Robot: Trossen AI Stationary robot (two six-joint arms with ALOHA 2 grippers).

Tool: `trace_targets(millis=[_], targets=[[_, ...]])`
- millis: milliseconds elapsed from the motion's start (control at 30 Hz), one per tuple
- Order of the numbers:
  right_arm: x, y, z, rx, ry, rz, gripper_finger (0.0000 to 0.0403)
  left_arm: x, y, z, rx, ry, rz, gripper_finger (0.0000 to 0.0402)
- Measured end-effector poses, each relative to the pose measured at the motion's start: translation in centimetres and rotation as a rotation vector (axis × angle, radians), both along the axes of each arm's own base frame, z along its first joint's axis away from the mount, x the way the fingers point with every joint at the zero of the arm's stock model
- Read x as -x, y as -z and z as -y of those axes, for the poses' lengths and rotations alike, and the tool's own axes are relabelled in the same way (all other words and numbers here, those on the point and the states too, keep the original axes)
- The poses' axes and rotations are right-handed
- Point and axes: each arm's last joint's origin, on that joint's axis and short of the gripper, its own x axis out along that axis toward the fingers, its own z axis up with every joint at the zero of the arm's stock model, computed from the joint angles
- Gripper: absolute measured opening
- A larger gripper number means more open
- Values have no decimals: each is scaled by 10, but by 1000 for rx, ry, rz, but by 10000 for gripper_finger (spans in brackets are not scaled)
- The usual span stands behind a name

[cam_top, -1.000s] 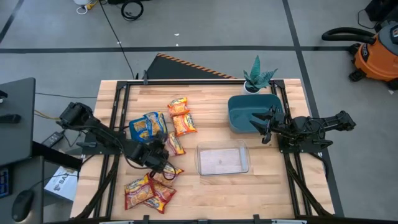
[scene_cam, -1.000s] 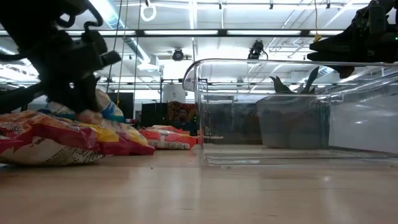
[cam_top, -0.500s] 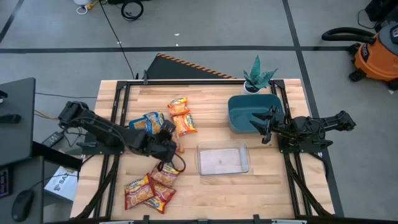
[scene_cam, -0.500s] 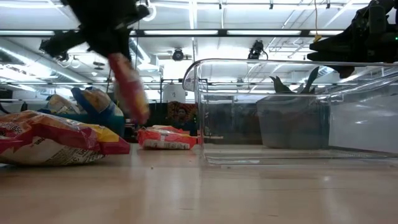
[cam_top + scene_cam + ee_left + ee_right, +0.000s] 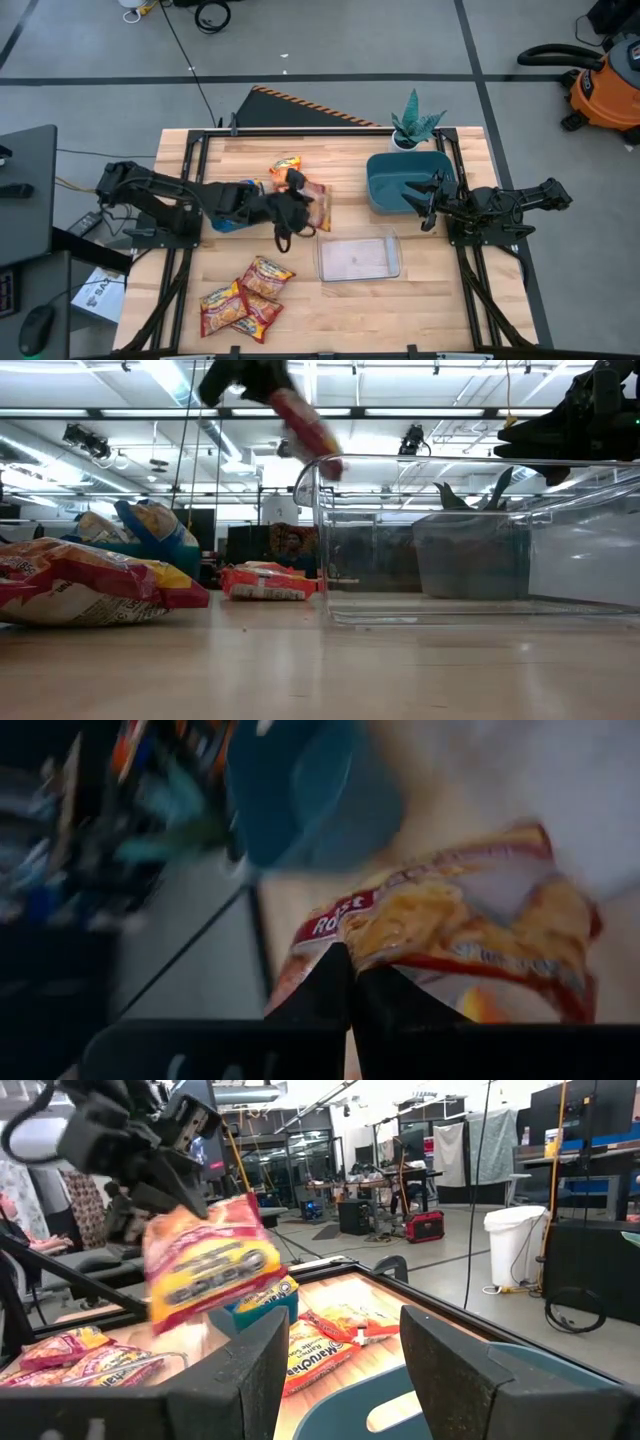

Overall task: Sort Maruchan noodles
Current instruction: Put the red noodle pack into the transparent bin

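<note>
My left gripper (image 5: 300, 204) hangs above the middle of the table, shut on a red-trimmed Maruchan noodle packet (image 5: 318, 207). The low view shows that packet (image 5: 308, 423) high above the table, beside the clear container's rim. More packets lie on the table: an orange one (image 5: 286, 166) at the far side, blue ones (image 5: 232, 196) under my left arm, and a red pile (image 5: 243, 299) near the front left. My right gripper (image 5: 425, 200) stands open over the blue bin (image 5: 398, 172), holding nothing. My left gripper pinches the packet's edge (image 5: 372, 946) between its two shut fingers (image 5: 322, 982). The fingers come from the table's left, slanting downward. The packet (image 5: 208, 1270) hangs tilted below and beyond the fingers, lifted clear of the table.
A clear plastic container (image 5: 358, 255) stands right of centre, near the front. A potted plant (image 5: 415, 124) stands behind the blue bin at the far edge. Bare wood lies in front of the clear container and between it and the near-left pile.
My left gripper, shut throughout, has risen from the near-left pile and swung toward the table's far and right side, turning as it went. The packet it holds has been lifted clear of the pile and now hangs high beside the clear container.
</note>
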Motion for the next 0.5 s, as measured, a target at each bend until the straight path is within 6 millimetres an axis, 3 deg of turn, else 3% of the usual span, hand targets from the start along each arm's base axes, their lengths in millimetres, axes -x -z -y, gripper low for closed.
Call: trace_targets(millis=[300, 500], targets=[[0, 0, 0, 0, 0, 0, 199, -26, -10, -21, 362, 341, 218, 9], [0, -1, 0, -2, 1, 7, 199, -51, 21, -23, 466, 417, 176, 9]])
